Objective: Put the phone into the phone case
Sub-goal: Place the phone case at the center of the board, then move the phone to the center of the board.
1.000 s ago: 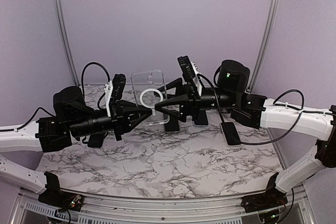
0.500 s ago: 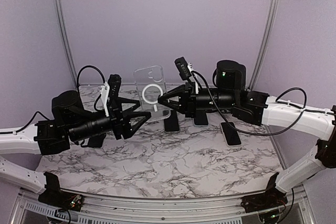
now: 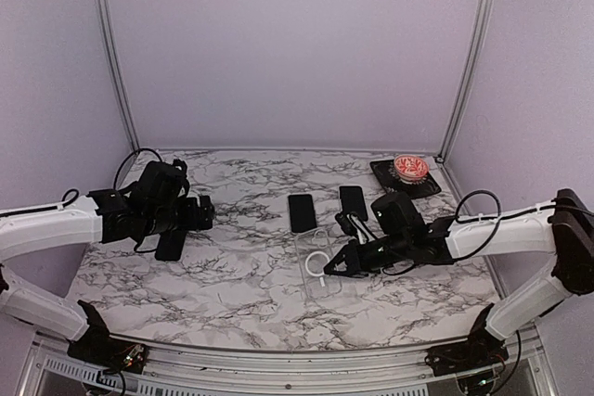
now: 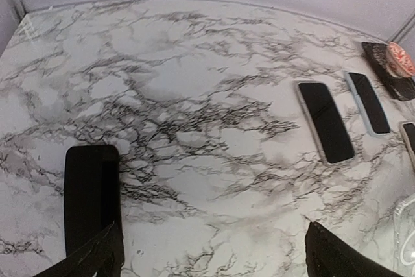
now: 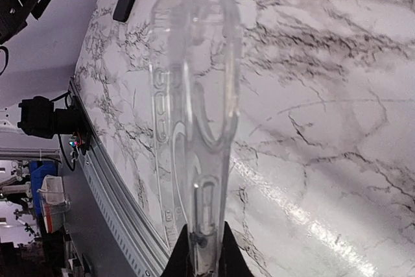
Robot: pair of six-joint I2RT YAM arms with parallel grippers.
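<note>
The clear phone case (image 3: 314, 271) with a white ring sits low over the marble table (image 3: 232, 275), front of centre. My right gripper (image 3: 341, 264) is shut on its right edge. In the right wrist view the case (image 5: 194, 82) runs away from the closed fingers (image 5: 200, 254), seen nearly edge-on. A black phone (image 3: 301, 212) and a second phone (image 3: 353, 202) lie flat just behind the case. Another black phone (image 3: 171, 245) lies at the left beside my left gripper (image 3: 204, 213). That gripper (image 4: 214, 248) is open and empty, with the phone (image 4: 91, 196) by its left finger.
A dark mat with a red and white object (image 3: 408, 171) sits in the back right corner. The left wrist view shows the two middle phones (image 4: 324, 121) (image 4: 367, 102) and a further phone (image 4: 408, 139) at the right edge. The metal frame rail (image 3: 278, 359) runs along the front.
Both arms have come down from a raised handover. My left gripper opened, let go of the case and drew back left. My right gripper shut on the case and carried it down.
</note>
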